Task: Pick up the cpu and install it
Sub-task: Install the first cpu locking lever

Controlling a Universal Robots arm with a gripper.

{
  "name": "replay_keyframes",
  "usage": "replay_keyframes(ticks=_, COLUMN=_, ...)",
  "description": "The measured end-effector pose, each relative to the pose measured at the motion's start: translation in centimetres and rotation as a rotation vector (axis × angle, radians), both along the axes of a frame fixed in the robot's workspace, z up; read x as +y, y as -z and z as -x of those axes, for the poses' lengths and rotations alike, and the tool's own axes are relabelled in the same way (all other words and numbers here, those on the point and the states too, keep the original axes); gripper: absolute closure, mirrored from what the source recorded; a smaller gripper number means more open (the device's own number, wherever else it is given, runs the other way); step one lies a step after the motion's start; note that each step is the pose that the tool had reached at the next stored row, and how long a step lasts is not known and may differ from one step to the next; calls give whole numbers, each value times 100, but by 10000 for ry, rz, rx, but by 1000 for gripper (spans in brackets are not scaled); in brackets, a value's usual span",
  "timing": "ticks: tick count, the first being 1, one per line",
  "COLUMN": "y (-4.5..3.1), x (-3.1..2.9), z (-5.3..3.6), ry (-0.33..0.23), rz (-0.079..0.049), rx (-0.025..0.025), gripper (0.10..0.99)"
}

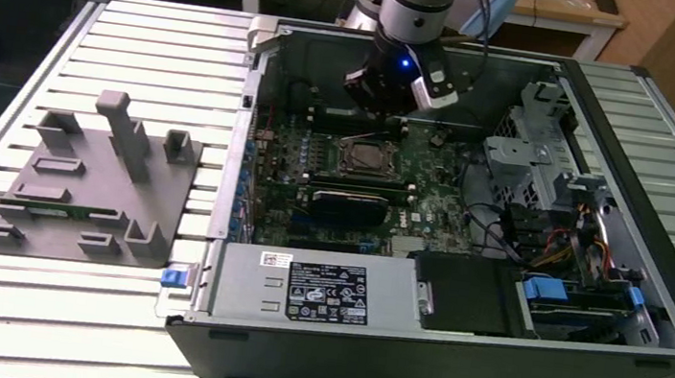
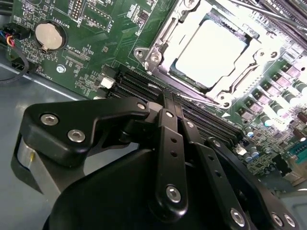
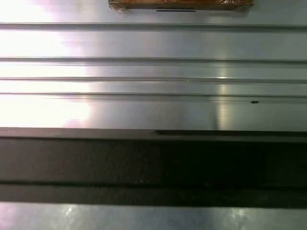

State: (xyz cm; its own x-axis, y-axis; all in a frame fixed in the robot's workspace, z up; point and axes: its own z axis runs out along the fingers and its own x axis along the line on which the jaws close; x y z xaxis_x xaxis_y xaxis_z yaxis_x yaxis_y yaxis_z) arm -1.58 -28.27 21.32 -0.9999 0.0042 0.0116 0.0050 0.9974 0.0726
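The cpu (image 1: 361, 156), a flat square chip with a silvery top, lies in the metal socket frame on the green motherboard (image 1: 439, 202) inside the open computer case. In the second wrist view the cpu (image 2: 211, 50) gleams bright inside the frame, beyond the black memory slots (image 2: 144, 86). My gripper (image 1: 382, 106) hangs over the far part of the board, just behind the socket and apart from the chip. Seen in the second wrist view, my gripper (image 2: 168, 98) has its black fingers (image 2: 165, 129) pressed together, shut on nothing, tips over the memory slots.
The case wall (image 1: 247, 139) rings the board. A power supply (image 1: 318, 288) fills the near side, and drive cages with cables (image 1: 556, 197) fill the exterior view's right. A grey fixture block (image 1: 93, 188) stands on the slatted table (image 1: 137, 39). A coin battery (image 2: 49, 35) sits on the board.
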Motion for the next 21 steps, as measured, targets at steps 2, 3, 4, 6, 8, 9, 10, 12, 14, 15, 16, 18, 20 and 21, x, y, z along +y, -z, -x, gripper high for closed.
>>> replay_keyframes(ticks=2, y=16, x=0, z=-3, ry=1, rz=1, rx=0, gripper=969)
replay_keyframes(ticks=3, y=23, x=0, z=-5, ry=1, rz=0, rx=0, gripper=969)
replay_keyframes(ticks=4, y=30, x=0, z=-6, ry=1, rz=1, rx=1, gripper=969)
replay_keyframes(ticks=6, y=45, x=0, z=-8, ry=1, rz=1, rx=1, gripper=969)
replay_keyframes(ticks=8, y=62, x=0, z=-11, ry=1, rz=0, rx=0, gripper=969)
replay_keyframes(ticks=9, y=71, x=0, z=-12, ry=1, rz=1, rx=1, gripper=969)
replay_keyframes(ticks=10, y=78, x=0, z=-13, ry=1, rz=1, rx=2, gripper=969)
replay_keyframes(ticks=12, y=91, x=0, z=-16, ry=1, rz=2, rx=3, gripper=969)
replay_keyframes(ticks=14, y=104, x=0, z=-18, ry=1, rz=1, rx=4, gripper=969)
replay_keyframes(ticks=15, y=109, x=0, z=-19, ry=2, rz=1, rx=4, gripper=969)
replay_keyframes(ticks=16, y=110, x=-1, z=-19, ry=2, rz=2, rx=6, gripper=969)
replay_keyframes(ticks=18, y=110, x=-1, z=-20, ry=1, rz=4, rx=6, gripper=969)
replay_keyframes(ticks=20, y=104, x=0, z=-20, ry=1, rz=1, rx=5, gripper=969)
replay_keyframes(ticks=21, y=97, x=0, z=-20, ry=1, rz=0, rx=4, gripper=969)
